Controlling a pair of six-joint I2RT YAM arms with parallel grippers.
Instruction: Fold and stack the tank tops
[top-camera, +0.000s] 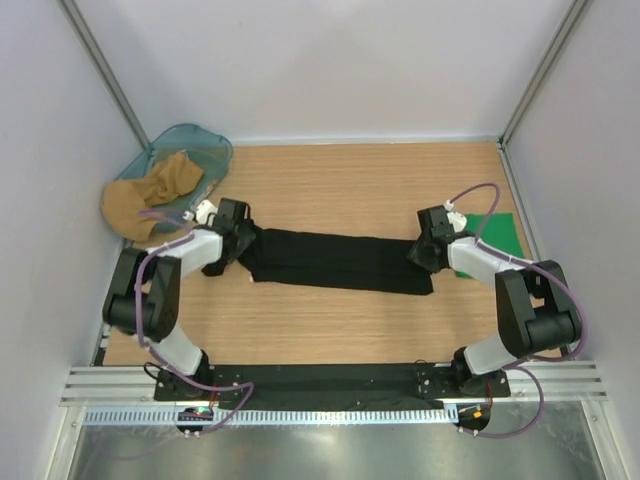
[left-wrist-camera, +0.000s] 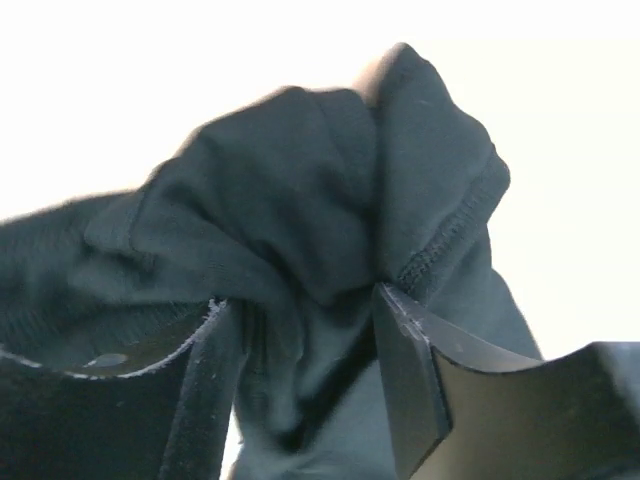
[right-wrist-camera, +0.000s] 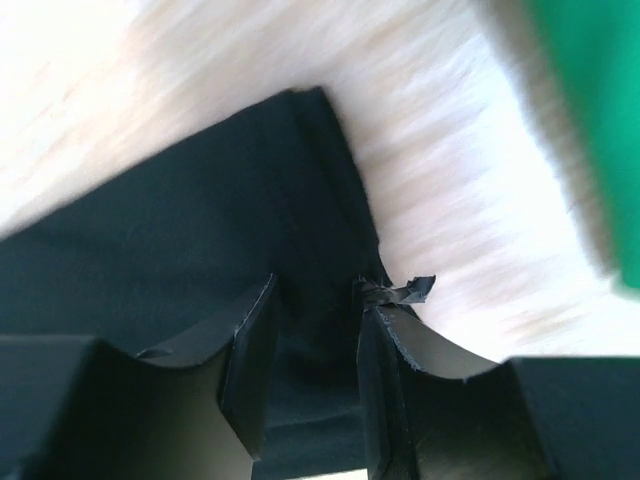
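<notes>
Stretching across the middle of the light wooden table (top-camera: 340, 180), the soft black tank top (top-camera: 340, 260) lies as a long flat band between the two arms, its long edges roughly parallel to the near edge. The left gripper (top-camera: 243, 240) clamps the band's left end, bunched cloth wedged between its fingers (left-wrist-camera: 405, 340). The right gripper (top-camera: 422, 250) is closed down on the right end, a hemmed corner pinched in the narrow gap between its fingers (right-wrist-camera: 375, 340). Near it, by the right edge, the bright green tank top (top-camera: 497, 232) lies flat and squared, a strip of bare wood separating it from the black hem. At the far-left corner a translucent teal plastic basket (top-camera: 215, 145) holds a crumpled tan cloth (top-camera: 150, 195) spilling over its near rim. Bare wood shows along the far edge and between the band and the near edge.
</notes>
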